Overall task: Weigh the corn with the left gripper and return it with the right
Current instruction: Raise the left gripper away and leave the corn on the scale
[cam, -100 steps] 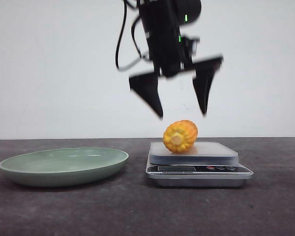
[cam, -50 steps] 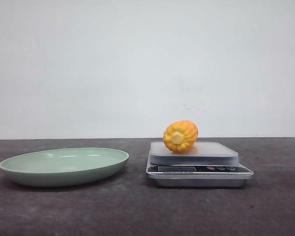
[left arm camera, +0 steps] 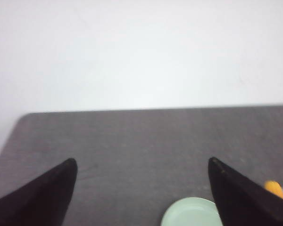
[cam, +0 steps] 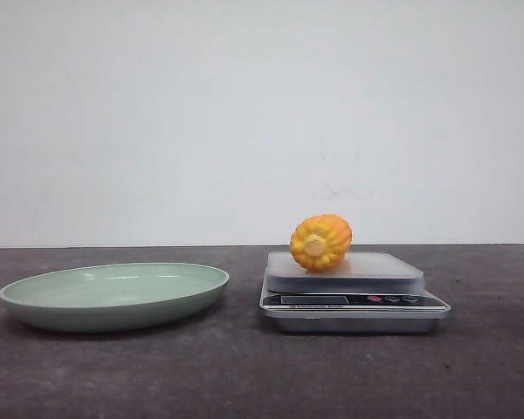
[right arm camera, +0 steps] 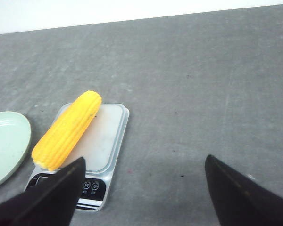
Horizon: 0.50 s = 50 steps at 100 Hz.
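The yellow-orange corn (cam: 320, 241) lies on the silver scale (cam: 354, 301), its pale cut end facing the front camera. In the right wrist view the corn (right arm camera: 67, 130) lies lengthwise across the scale (right arm camera: 103, 155). My right gripper (right arm camera: 144, 162) is open and empty, high above the table to the scale's right. My left gripper (left arm camera: 142, 162) is open and empty, far above the table; the green plate (left arm camera: 191, 214) and a sliver of corn (left arm camera: 275, 189) show beside one fingertip (left arm camera: 228, 181). Neither gripper shows in the front view.
The green plate (cam: 113, 294) sits left of the scale on the dark grey table (cam: 244, 375). Its edge also shows in the right wrist view (right arm camera: 7, 143). A white wall stands behind the table.
Earlier an open gripper hung above the corn in the front view. It rose out of that view. The corn stays on the scale.
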{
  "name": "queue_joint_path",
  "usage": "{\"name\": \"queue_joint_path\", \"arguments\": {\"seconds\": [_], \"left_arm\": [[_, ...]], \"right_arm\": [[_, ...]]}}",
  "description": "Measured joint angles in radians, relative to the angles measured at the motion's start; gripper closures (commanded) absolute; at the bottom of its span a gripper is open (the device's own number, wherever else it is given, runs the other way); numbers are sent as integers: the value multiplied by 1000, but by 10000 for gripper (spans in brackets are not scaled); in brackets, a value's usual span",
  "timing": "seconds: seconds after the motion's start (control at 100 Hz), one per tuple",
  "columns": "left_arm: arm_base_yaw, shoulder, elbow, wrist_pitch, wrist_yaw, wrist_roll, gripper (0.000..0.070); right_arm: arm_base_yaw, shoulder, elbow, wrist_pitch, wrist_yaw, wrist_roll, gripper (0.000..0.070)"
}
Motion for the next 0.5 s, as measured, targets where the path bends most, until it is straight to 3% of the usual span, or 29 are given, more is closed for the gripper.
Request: {"name": "queue_joint_path", "arguments": {"seconds": [0.41, 0.5], "left_arm": [[0, -465, -558, -2, -28, -123, 185], [0, -547, -673, -2, -22, -158, 185]], "right_arm": [[65, 7, 0, 1, -2, 0, 186], [80, 28, 0, 14, -8, 0, 147]]}}
